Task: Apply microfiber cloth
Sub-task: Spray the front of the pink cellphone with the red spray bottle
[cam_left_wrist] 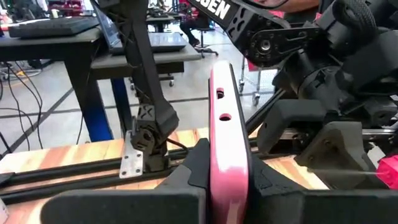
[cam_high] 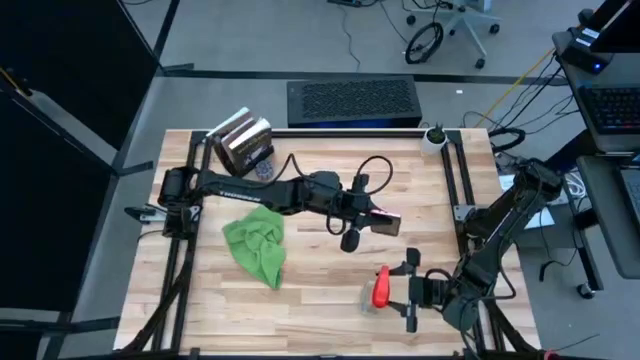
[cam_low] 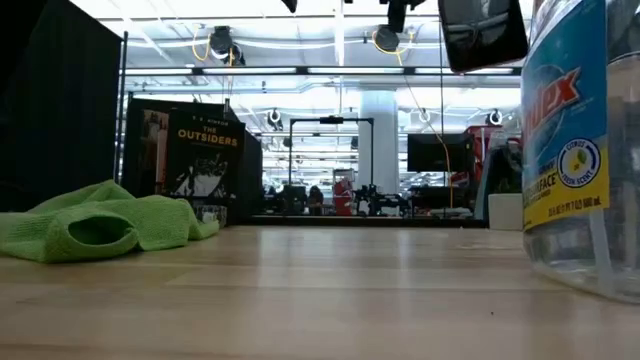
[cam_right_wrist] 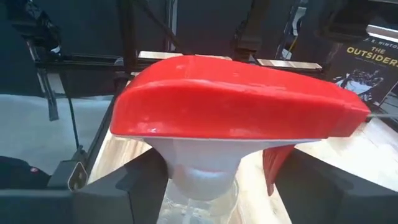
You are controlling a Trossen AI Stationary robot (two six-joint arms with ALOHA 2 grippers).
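The green microfiber cloth [cam_high: 256,243] lies crumpled on the wooden table, left of the middle, and no gripper touches it; it shows at the left in the low view [cam_low: 95,225]. My left gripper [cam_high: 378,222] is at the table's middle, shut on a small device with a pink rim [cam_left_wrist: 227,124], held high above the table [cam_low: 482,30]. My right gripper [cam_high: 394,290] is near the front right, shut on a clear spray bottle [cam_low: 580,150] with a red trigger head [cam_right_wrist: 230,106]. My left gripper pinches the device by its two flat faces [cam_left_wrist: 214,171] between its two fingers, the pink rim turned toward the wrist camera. The fingers come level from the table's left. The device stands on edge, lifted clear of the table. My right gripper has one finger on each side of the bottle's white neck [cam_right_wrist: 202,165], just under the red head. The fingers come level from the table's right. The bottle is upright, and in the low view its base [cam_low: 590,285] is down at the table top.
Books [cam_high: 245,140] stand at the far left corner, one with a dark cover [cam_low: 205,150]. A small white pot [cam_high: 435,135] sits at the far right corner. Black rails [cam_high: 462,190] run along both sides of the table. A dark box [cam_high: 350,100] lies beyond the far edge.
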